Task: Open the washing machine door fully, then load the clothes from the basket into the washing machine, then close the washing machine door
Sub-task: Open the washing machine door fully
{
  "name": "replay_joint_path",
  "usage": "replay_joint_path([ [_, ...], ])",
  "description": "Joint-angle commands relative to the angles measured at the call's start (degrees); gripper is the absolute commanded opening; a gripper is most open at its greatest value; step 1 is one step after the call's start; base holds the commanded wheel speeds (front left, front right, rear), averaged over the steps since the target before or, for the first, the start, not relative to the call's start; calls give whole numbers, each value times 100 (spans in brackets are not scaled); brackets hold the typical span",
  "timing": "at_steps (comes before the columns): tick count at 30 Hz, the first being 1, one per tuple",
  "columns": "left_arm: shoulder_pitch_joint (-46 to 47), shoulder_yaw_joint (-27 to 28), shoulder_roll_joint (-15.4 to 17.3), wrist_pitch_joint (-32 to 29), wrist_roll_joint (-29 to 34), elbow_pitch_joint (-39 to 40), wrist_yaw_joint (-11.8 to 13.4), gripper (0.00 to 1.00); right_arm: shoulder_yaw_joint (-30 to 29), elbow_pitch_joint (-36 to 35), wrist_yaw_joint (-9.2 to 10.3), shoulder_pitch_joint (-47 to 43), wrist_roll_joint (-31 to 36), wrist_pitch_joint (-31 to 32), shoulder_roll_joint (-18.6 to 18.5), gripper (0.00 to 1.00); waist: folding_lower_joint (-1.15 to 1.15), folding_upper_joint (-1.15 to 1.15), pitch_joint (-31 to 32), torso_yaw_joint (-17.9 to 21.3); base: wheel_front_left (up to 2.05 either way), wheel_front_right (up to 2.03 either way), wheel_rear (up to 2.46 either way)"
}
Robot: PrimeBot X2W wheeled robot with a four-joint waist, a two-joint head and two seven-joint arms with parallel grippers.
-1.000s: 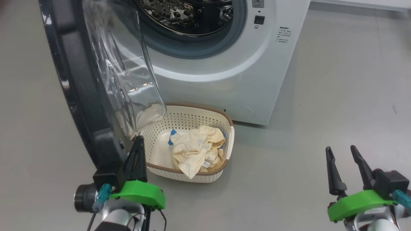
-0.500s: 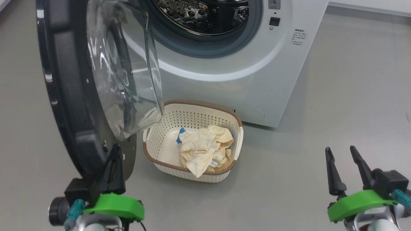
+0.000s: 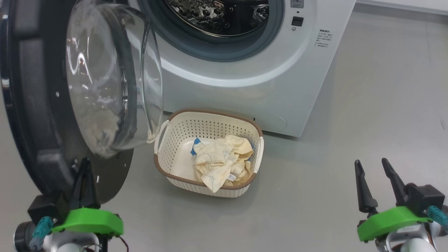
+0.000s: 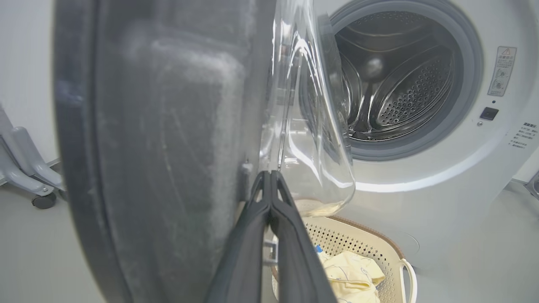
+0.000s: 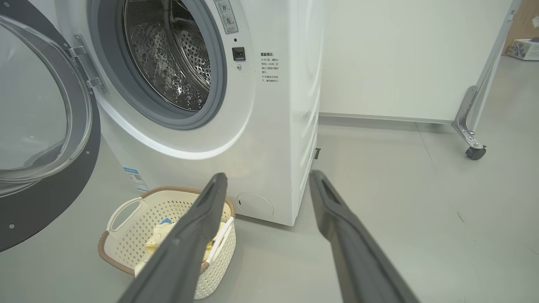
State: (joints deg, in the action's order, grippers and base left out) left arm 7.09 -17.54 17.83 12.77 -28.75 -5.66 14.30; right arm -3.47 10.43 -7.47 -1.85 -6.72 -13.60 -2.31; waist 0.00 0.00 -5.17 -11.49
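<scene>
One washing machine (image 3: 245, 80) with its one washing machine door (image 3: 31, 105) standing open. One basket (image 3: 210, 122) sits on the floor (image 3: 367, 105) in front, holding one heap of clothes (image 3: 220, 161). The left gripper (image 3: 85, 162) has its jaws closed by the door's lower edge. The right gripper (image 3: 371, 162) has its jaws spread and empty.

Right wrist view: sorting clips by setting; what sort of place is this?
Probably a test room, not a home laundry: white front-loading washing machine on bare grey floor, beside a white panel on a metal castor leg.
</scene>
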Motion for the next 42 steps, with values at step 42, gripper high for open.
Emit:
replay_joint_path([
  [42,2318,2402,277,222,243,-2495,-240,0,157,-302,-2,537,143,253,-56,100,0,0,-450,-274,0,0,0],
])
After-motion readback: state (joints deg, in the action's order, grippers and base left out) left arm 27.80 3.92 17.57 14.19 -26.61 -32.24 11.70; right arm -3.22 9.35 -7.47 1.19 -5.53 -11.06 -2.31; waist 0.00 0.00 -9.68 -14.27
